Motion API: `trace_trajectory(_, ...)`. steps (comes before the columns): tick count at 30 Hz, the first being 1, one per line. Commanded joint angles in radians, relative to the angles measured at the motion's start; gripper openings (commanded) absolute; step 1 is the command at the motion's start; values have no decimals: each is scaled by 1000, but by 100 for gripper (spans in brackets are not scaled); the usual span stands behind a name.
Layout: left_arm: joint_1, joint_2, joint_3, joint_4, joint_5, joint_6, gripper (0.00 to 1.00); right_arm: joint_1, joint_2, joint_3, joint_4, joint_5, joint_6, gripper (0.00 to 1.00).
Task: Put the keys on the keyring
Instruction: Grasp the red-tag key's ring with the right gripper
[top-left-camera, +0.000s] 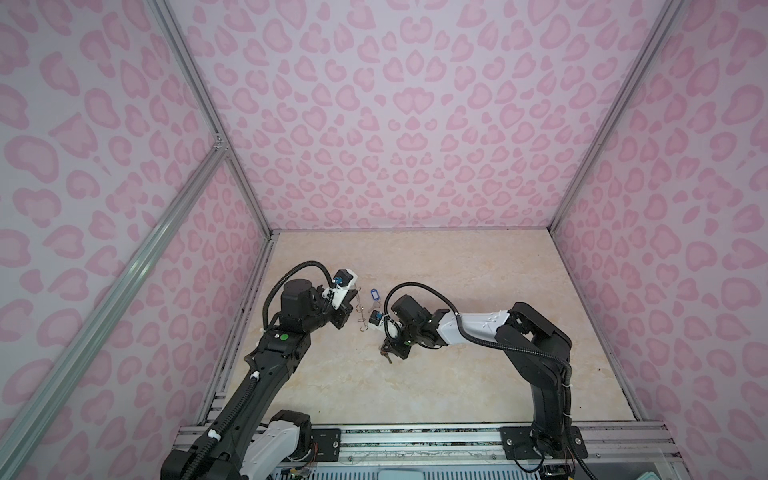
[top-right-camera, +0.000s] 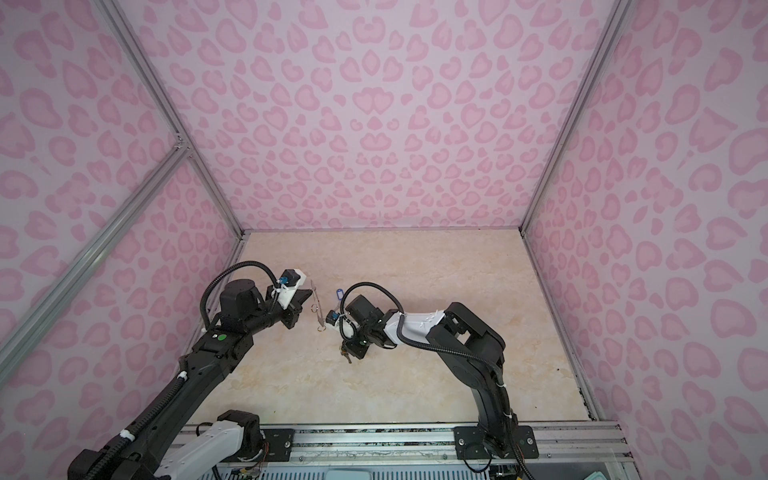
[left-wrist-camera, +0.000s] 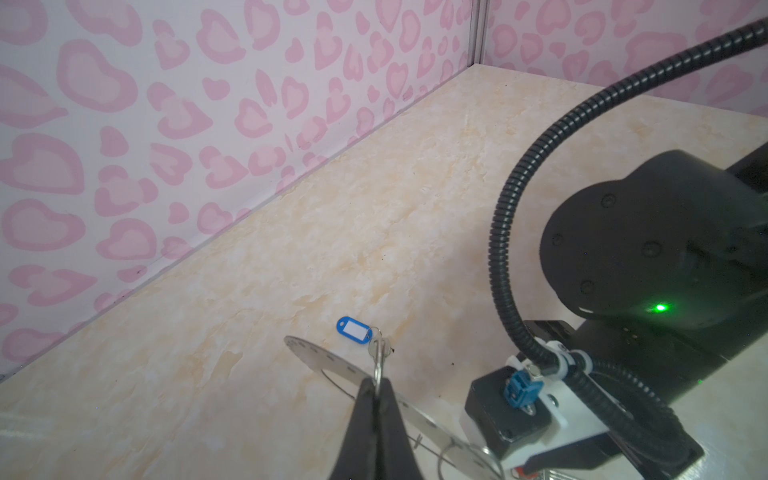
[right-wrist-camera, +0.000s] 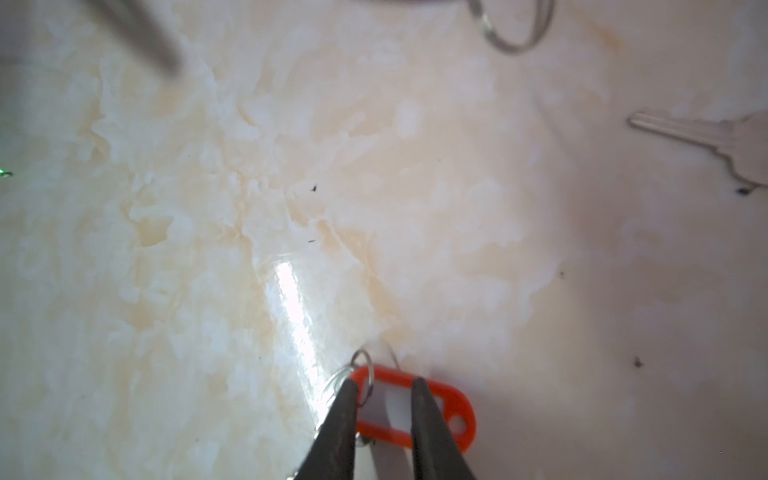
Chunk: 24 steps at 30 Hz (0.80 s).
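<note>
No key appears attached yet. Left pincer (left-wrist-camera: 376, 388) clamps keyring (left-wrist-camera: 320, 357) on edge; blue-tagged key (left-wrist-camera: 354, 330) lies on tabletop (left-wrist-camera: 249, 291) beyond it. Right pincer (right-wrist-camera: 384, 384), jaws narrowly parted, straddles orange-tagged key (right-wrist-camera: 449, 409); grip unconfirmed.

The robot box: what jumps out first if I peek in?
The pink heart-spotted walls all around grab you first. Then, over the marble table, the left gripper pinches the keyring upright in the middle. Beside it, the right gripper points down, fingers straddling the orange-red tag.
</note>
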Motion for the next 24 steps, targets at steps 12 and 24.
trace_trajectory(12, 0, -3, -8, 43, 13, -2, 3, 10, 16, 2, -19, -38, -13, 26)
trace_trajectory(24, 0, -11, -17, 47, 7, -5, 3, 14, 25, 11, -19, -33, -13, 14)
